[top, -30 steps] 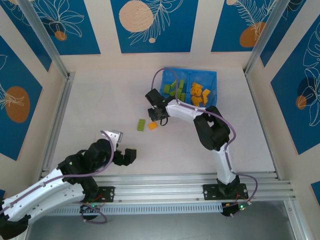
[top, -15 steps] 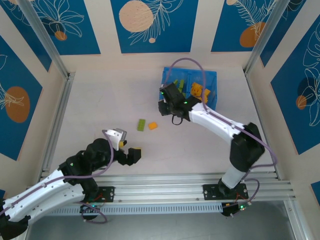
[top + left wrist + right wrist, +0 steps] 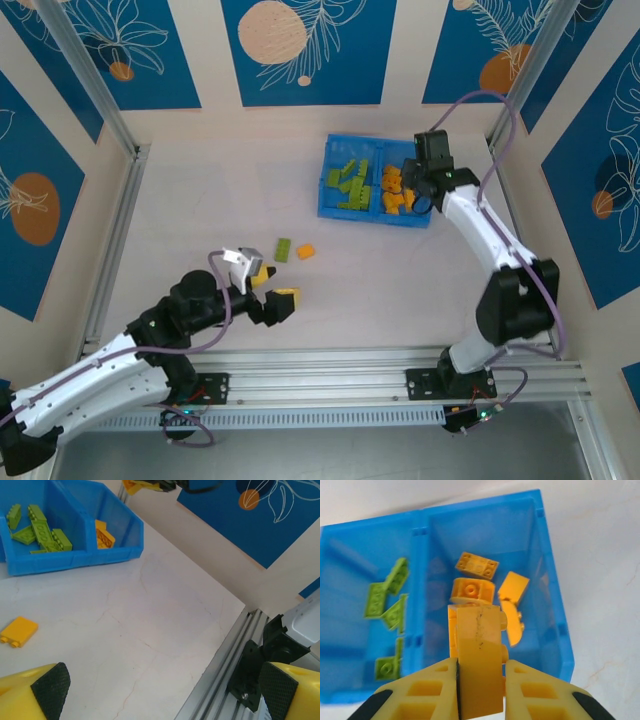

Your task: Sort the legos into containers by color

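Orange brick [image 3: 477, 630] clamped in the right gripper [image 3: 480, 669], above the bin's [image 3: 554, 605] orange side.
It matches the bricks [image 3: 477, 566] below; left gripper [image 3: 165, 687] hovers, jaws apart.

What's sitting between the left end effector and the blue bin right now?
In the top view, a green lego and an orange lego lie side by side on the table; the rest of that stretch is bare.
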### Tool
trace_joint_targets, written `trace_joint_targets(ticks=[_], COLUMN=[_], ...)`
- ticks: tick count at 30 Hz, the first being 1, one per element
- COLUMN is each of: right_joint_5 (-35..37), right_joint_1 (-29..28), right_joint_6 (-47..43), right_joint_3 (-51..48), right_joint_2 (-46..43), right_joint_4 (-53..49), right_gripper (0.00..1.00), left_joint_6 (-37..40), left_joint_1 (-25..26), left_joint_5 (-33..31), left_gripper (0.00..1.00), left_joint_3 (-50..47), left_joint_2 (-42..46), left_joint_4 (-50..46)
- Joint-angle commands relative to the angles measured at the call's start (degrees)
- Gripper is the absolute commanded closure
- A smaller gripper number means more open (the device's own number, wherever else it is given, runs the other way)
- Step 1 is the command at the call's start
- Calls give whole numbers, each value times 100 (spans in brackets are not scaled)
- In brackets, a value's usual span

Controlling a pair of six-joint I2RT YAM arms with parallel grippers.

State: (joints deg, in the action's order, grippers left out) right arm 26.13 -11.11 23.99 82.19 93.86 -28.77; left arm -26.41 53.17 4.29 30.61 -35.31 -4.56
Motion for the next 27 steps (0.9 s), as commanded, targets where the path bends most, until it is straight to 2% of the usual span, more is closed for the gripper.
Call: trace_joint_targets(ticks=[1,5,8,10,12,14,18,22,27], right_joint_5=[-93,-32,-60,-97,-142,-233,-554,-1407,-2547], right_joint_1=[171,225,216,209,207,210,183,14,-496], right_joint_6=[145,261,374,438,481,504,573,625,462], right_joint_3=[761,1553,1852,1881,1823,1712,1445,821,-190], right_joint_2=[842,1715,2020,2038,1938,1732,1110,91,-1318], right_joint_4=[-250,-614,-852,-930,-961,-942,-943,-776,-661], right_gripper=[77,77,69,61,55,52,51,49,38], left_joint_6=[80,-60,-178,-398,-782,-1138,-1600,-1533,-1084], left_joint_1=[27,31,27,27,27,28,18,-145,-699], left_joint_5=[124,-6,-240,-688,-1411,-2020,-2490,-2553,-2237], left_gripper=[0,0,0,0,0,0,1,5,7], left_joint_3=[30,70,75,140,250,370,419,591,1139], left_joint_2=[-72,-140,-153,-201,-332,-545,-972,-1540,-2569], left_joint_4=[139,-206,-470,-797,-1337,-1842,-1967,-1814,-1705])
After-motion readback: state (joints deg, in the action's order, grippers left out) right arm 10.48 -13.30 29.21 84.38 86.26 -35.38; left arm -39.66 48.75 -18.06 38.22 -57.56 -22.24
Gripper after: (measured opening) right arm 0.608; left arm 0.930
